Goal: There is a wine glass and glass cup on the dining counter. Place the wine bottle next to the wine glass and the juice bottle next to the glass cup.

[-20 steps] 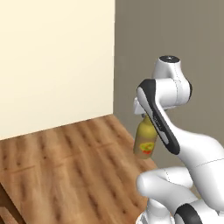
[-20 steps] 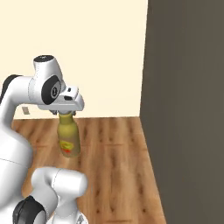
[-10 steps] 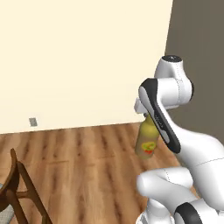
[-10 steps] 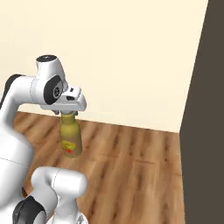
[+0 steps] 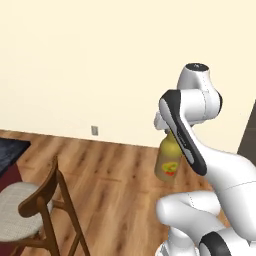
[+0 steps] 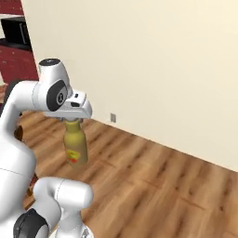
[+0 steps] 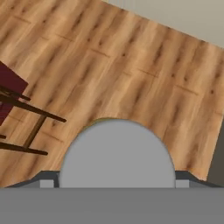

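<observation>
My hand [image 6: 73,120] grips the juice bottle [image 6: 76,146] by its neck; a swing could clip the chair [image 5: 44,205].

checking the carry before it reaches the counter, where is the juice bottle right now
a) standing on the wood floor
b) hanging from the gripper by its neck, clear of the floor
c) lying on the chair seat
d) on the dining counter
b, the juice bottle hangs upright below the gripper, which grips it at the capped neck, with the wood floor well beneath it.
</observation>
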Tool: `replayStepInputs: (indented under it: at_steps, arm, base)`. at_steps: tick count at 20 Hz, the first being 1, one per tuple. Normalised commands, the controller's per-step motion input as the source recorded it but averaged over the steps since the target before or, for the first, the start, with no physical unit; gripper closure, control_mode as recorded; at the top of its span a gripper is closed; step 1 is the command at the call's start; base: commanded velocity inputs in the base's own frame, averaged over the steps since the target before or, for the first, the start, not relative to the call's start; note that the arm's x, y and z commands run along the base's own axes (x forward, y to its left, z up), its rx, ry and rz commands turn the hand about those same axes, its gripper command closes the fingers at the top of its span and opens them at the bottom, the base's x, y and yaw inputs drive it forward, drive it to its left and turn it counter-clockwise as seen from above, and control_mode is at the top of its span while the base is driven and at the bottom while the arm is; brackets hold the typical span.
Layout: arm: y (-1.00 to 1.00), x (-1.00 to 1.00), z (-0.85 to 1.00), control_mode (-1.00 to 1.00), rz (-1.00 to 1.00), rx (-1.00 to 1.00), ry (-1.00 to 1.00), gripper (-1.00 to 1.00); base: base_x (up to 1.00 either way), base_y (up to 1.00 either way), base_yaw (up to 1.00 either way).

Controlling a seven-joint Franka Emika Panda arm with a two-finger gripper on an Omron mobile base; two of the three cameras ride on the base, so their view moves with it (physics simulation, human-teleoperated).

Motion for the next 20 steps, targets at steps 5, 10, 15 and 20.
replayStepInputs:
  at_steps: [5, 10, 15, 20]
  arm:
    - [0.0, 0.0, 0.0, 1.0, 0.0, 0.0, 0.0, 1.0]
    - [0.0, 0.0, 0.0, 1.0, 0.0, 0.0, 0.0, 1.0]
    - [0.0, 0.0, 0.0, 1.0, 0.0, 0.0, 0.0, 1.0]
    - [0.0, 0.0, 0.0, 1.0, 0.0, 0.0, 0.0, 1.0]
  base:
    - [0.61, -0.02, 0.41]
    - [0.64, -0.02, 0.34]
    - [0.66, -0.02, 0.35]
    - [0.64, -0.01, 0.41]
